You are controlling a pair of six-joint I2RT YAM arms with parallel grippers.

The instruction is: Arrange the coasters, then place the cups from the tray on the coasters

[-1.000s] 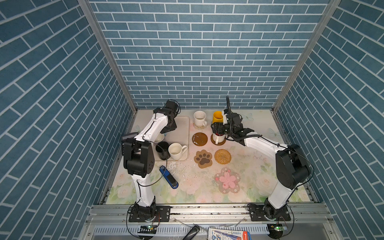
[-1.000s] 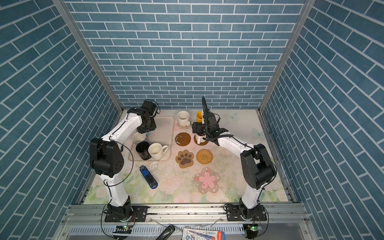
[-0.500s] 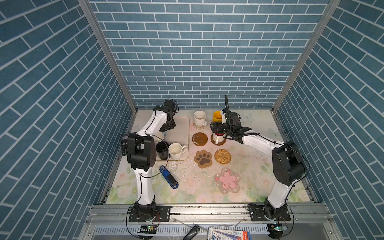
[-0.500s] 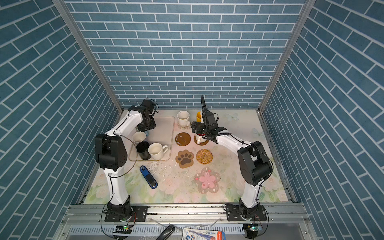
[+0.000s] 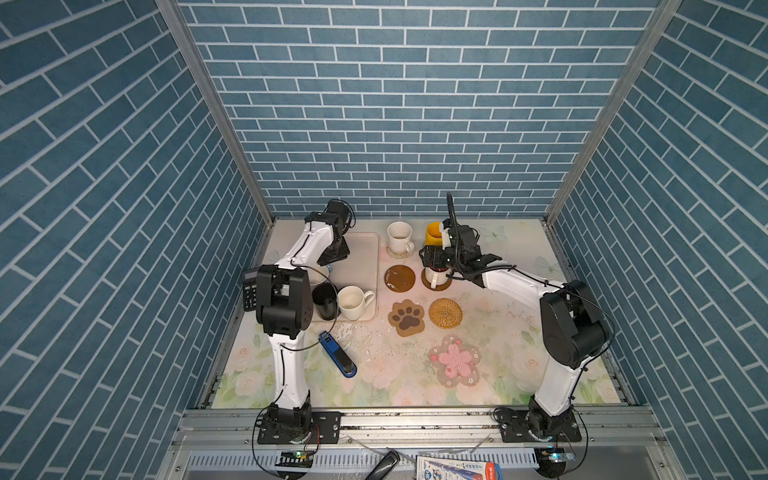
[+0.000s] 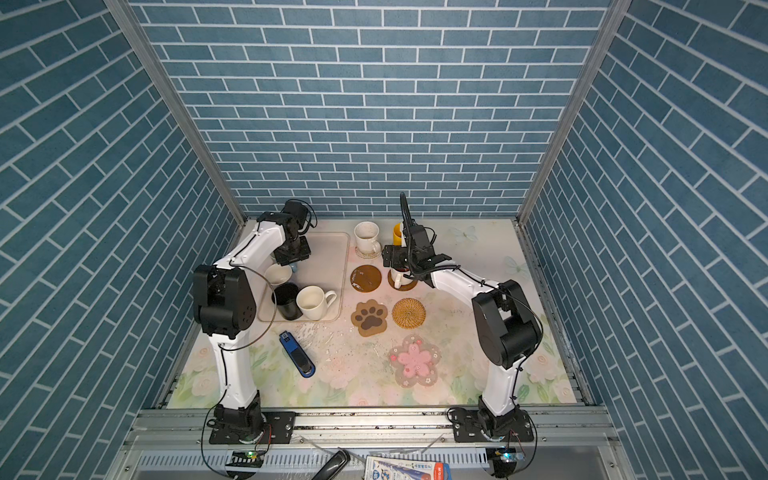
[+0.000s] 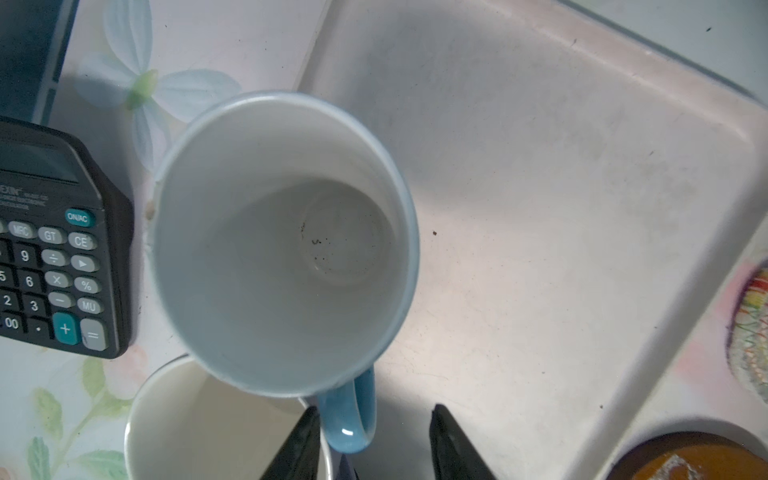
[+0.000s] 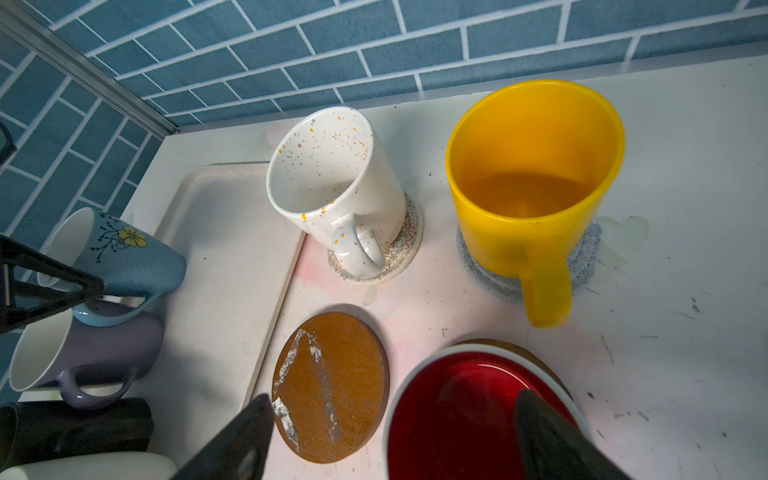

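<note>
My left gripper (image 7: 375, 411) is open over the tray (image 7: 561, 208). The handle (image 7: 349, 415) of the light blue cup (image 7: 282, 249) stands between its fingers, against one and clear of the other. Lavender (image 8: 95, 353), black (image 5: 325, 299) and cream (image 5: 353, 302) cups also sit in the tray. My right gripper (image 8: 392, 397) hangs open above the white cup with red inside (image 8: 457, 415), which rests on a brown coaster (image 5: 436, 284). The speckled cup (image 8: 332, 195) stands on the white woven coaster (image 8: 399, 257) and the yellow cup (image 8: 532, 183) on the light blue one (image 8: 586, 257).
A bare brown disc (image 5: 400, 277), the paw coaster (image 5: 407, 318), the rattan round (image 5: 445, 312) and the pink flower coaster (image 5: 455, 360) lie right of the tray. A black calculator (image 7: 54, 249) sits by the tray's left rim. A blue stapler-like thing (image 5: 338, 359) lies in front.
The left arm's elbow has swung while its wrist stayed over the tray's far left; its jaws narrowed and widened again. The right arm has hardly moved.
</note>
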